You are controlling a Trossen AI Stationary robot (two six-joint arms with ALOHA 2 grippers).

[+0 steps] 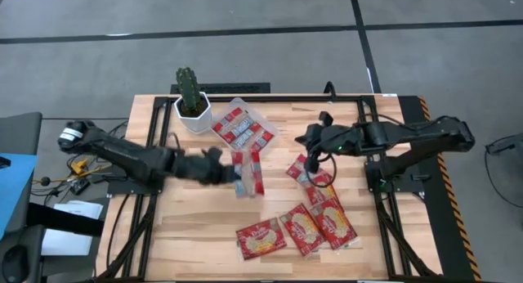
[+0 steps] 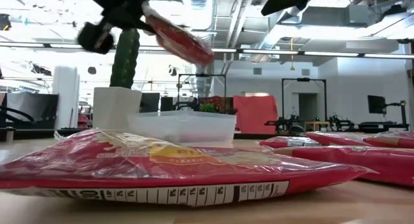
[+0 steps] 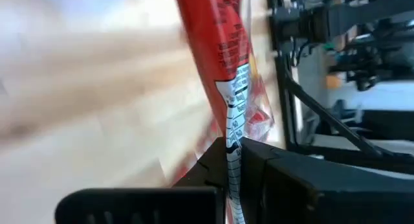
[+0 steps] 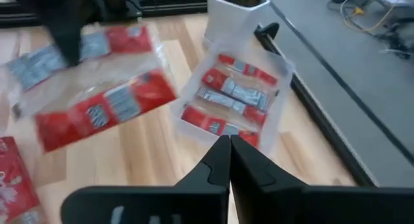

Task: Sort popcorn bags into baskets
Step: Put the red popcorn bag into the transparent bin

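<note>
Nearest the low camera lies a large popcorn bag (image 2: 162, 169) with a yellow-orange picture, flat on the desk (image 1: 188, 226); it belongs to a cluster of bags (image 1: 306, 226) on the robot's right side. Behind it, the left claw (image 3: 229, 153) is clamped on the edge seam of a red popcorn bag, which hangs above the desk centre, near the clear basket (image 1: 260, 119) but not over it. That basket, just beside the white cactus pot (image 1: 193, 113), already holds a couple of popcorn bags. The right claw (image 4: 229, 143) hovers with its fingers pressed together and empty, between the clustered bags and the basket.

Risk, as I judge it: the grip is only on a thin seam, so the shiny bag could slip or swing and drop short of the basket. Its low rim could also catch the dangling bag, nudging the basket toward the pot.
</note>
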